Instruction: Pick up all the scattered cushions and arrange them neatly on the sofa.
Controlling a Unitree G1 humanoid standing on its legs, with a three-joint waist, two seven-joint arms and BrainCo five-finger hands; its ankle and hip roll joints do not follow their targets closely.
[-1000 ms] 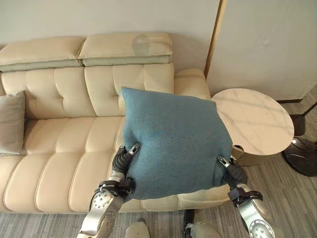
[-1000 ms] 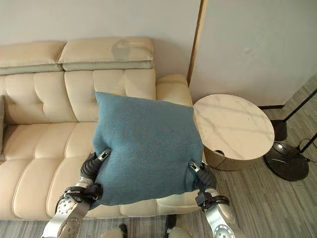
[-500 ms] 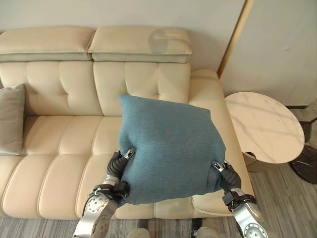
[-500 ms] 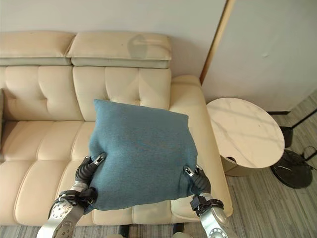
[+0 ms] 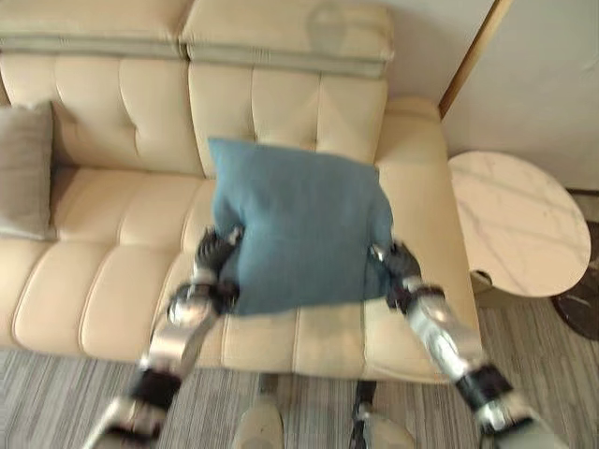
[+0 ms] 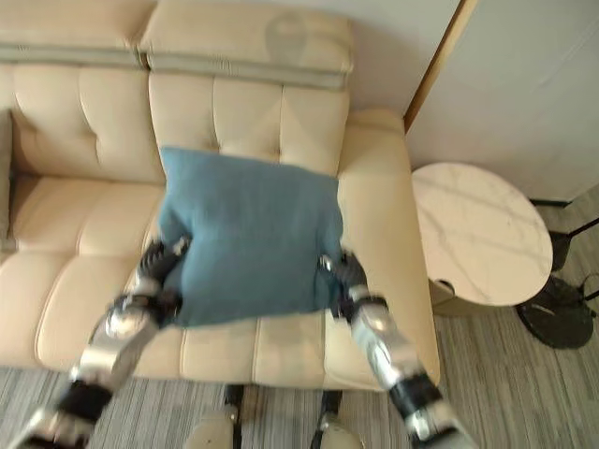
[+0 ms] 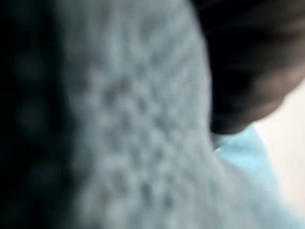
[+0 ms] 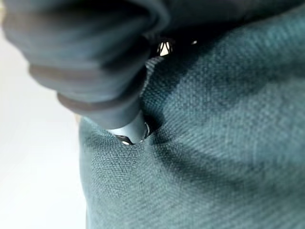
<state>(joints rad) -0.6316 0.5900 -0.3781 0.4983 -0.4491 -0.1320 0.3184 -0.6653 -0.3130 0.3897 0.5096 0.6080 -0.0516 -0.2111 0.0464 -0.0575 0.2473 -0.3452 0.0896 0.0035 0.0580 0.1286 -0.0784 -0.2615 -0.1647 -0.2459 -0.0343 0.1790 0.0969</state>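
Spanning the scene: cream leather sofa [image 5: 112, 281], tufted back, headrests on top.
Side table [image 5: 519, 224]: round, marble-look top, just beside the sofa's right armrest.
Blue cushion [image 5: 295, 224]: square, teal woven fabric, plump, held up over the seat near the sofa's right end, by its sides.
Grey cushion [image 5: 23, 168]: propped at the sofa's left edge.
Left hand [image 5: 213, 254]: clenched on the blue cushion's left side.
Right hand [image 5: 393, 262]: grasping the right side, fabric bunched.

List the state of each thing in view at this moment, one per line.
Blue cushion: held up over the sofa seat, gripped at both sides.
Left hand: shut on the blue cushion.
Right hand: shut on the blue cushion.
Grey cushion: propped against the sofa backrest.
Round side table: upright, beside the sofa.
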